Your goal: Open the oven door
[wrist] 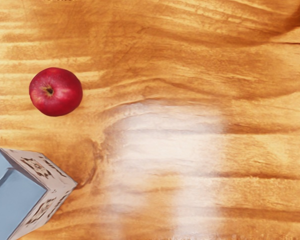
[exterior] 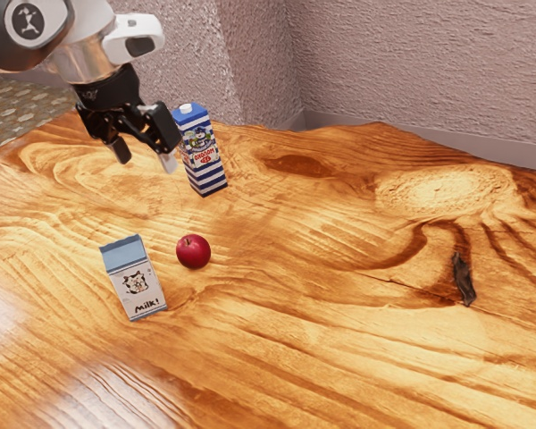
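My black gripper (exterior: 145, 156) hangs above the wooden table (exterior: 339, 331) in the exterior view's upper left, its two fingers apart with nothing held between them. Below it on the table stand a small milk carton (exterior: 136, 284) with a blue top and a red apple (exterior: 194, 251). In the wrist view, the apple (wrist: 56, 92) lies near the blue-topped carton (wrist: 20, 197), with a space between them.
A blue-and-white striped carton (exterior: 201, 152) stands upright behind the gripper, near the table's far edge. A small dark object (exterior: 463, 279) lies toward the exterior view's right. Rough pale walls (exterior: 420, 71) rise beyond the table.
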{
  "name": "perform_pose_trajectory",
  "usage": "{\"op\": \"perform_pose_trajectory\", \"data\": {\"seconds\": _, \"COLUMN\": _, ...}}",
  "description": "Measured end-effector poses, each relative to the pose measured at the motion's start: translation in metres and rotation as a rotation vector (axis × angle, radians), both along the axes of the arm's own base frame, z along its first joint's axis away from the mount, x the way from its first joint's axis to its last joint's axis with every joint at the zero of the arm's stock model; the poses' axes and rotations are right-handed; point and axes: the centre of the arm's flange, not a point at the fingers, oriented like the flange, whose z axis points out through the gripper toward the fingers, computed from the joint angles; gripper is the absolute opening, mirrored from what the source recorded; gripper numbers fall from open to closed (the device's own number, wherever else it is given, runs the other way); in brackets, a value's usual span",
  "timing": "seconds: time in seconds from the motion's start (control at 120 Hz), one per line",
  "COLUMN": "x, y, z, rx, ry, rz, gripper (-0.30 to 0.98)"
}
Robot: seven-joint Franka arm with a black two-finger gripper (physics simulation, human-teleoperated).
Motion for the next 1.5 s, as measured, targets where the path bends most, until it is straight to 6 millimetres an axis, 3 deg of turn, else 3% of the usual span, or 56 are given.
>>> {"op": "perform_pose_trajectory", "data": {"seconds": 0.167, "x": 0.005, "y": -0.046, "z": -0.002, "rx": -0.003, "ry": 0.013, "rz": -0.107, "gripper": 0.67}}
{"op": "perform_pose_trajectory", "data": {"seconds": 0.2, "x": 0.002, "y": -0.053, "z": 0.006, "rx": -0.003, "ry": 0.001, "rz": -0.124, "gripper": 0.67}}
{"op": "perform_pose_trajectory", "data": {"seconds": 0.217, "x": -0.005, "y": -0.056, "z": 0.024, "rx": 0.0, "ry": -0.032, "rz": -0.132, "gripper": 0.67}}
{"op": "perform_pose_trajectory", "data": {"seconds": 0.258, "x": -0.06, "y": -0.057, "z": 0.113, "rx": 0.021, "ry": -0.216, "rz": -0.157, "gripper": 0.66}}
{"op": "perform_pose_trajectory", "data": {"seconds": 0.283, "x": -0.087, "y": -0.058, "z": 0.148, "rx": 0.052, "ry": -0.297, "rz": -0.165, "gripper": 0.67}}
{"op": "perform_pose_trajectory", "data": {"seconds": 0.3, "x": -0.097, "y": -0.08, "z": 0.163, "rx": 0.088, "ry": -0.338, "rz": -0.208, "gripper": 0.67}}
{"op": "perform_pose_trajectory", "data": {"seconds": 0.35, "x": -0.111, "y": -0.18, "z": 0.181, "rx": 0.178, "ry": -0.423, "rz": -0.427, "gripper": 0.67}}
{"op": "perform_pose_trajectory", "data": {"seconds": 0.392, "x": -0.108, "y": -0.259, "z": 0.174, "rx": 0.238, "ry": -0.462, "rz": -0.606, "gripper": 0.67}}
{"op": "perform_pose_trajectory", "data": {"seconds": 0.483, "x": -0.082, "y": -0.401, "z": 0.145, "rx": 0.25, "ry": -0.582, "rz": -0.957, "gripper": 0.67}}
{"op": "perform_pose_trajectory", "data": {"seconds": 0.508, "x": -0.07, "y": -0.426, "z": 0.138, "rx": 0.238, "ry": -0.62, "rz": -1.02, "gripper": 0.66}}
{"op": "perform_pose_trajectory", "data": {"seconds": 0.575, "x": -0.037, "y": -0.454, "z": 0.119, "rx": 0.255, "ry": -0.692, "rz": -1.106, "gripper": 0.66}}
{"op": "perform_pose_trajectory", "data": {"seconds": 0.683, "x": 0.019, "y": -0.477, "z": 0.067, "rx": 0.25, "ry": -0.745, "rz": -1.205, "gripper": 0.66}}
{"op": "perform_pose_trajectory", "data": {"seconds": 0.825, "x": 0.042, "y": -0.489, "z": 0.042, "rx": 0.33, "ry": -0.823, "rz": -1.32, "gripper": 0.66}}
{"op": "perform_pose_trajectory", "data": {"seconds": 0.9, "x": 0.063, "y": -0.487, "z": 0.021, "rx": 0.39, "ry": -0.829, "rz": -1.371, "gripper": 0.66}}
{"op": "perform_pose_trajectory", "data": {"seconds": 1.008, "x": 0.098, "y": -0.461, "z": 0.0, "rx": 0.399, "ry": -0.849, "rz": -1.419, "gripper": 0.67}}
{"op": "perform_pose_trajectory", "data": {"seconds": 1.075, "x": 0.099, "y": -0.463, "z": -0.004, "rx": 0.421, "ry": -0.845, "rz": -1.472, "gripper": 0.67}}
{"op": "perform_pose_trajectory", "data": {"seconds": 1.15, "x": 0.085, "y": -0.487, "z": -0.01, "rx": 0.437, "ry": -0.817, "rz": -1.571, "gripper": 0.67}}
{"op": "perform_pose_trajectory", "data": {"seconds": 1.275, "x": 0.097, "y": -0.497, "z": -0.041, "rx": 0.472, "ry": -0.76, "rz": -1.669, "gripper": 0.66}}
{"op": "perform_pose_trajectory", "data": {"seconds": 1.35, "x": 0.099, "y": -0.502, "z": -0.051, "rx": 0.49, "ry": -0.748, "rz": -1.718, "gripper": 0.66}}
{"op": "perform_pose_trajectory", "data": {"seconds": 1.5, "x": 0.084, "y": -0.532, "z": -0.06, "rx": 0.517, "ry": -0.758, "rz": -1.834, "gripper": 0.66}}
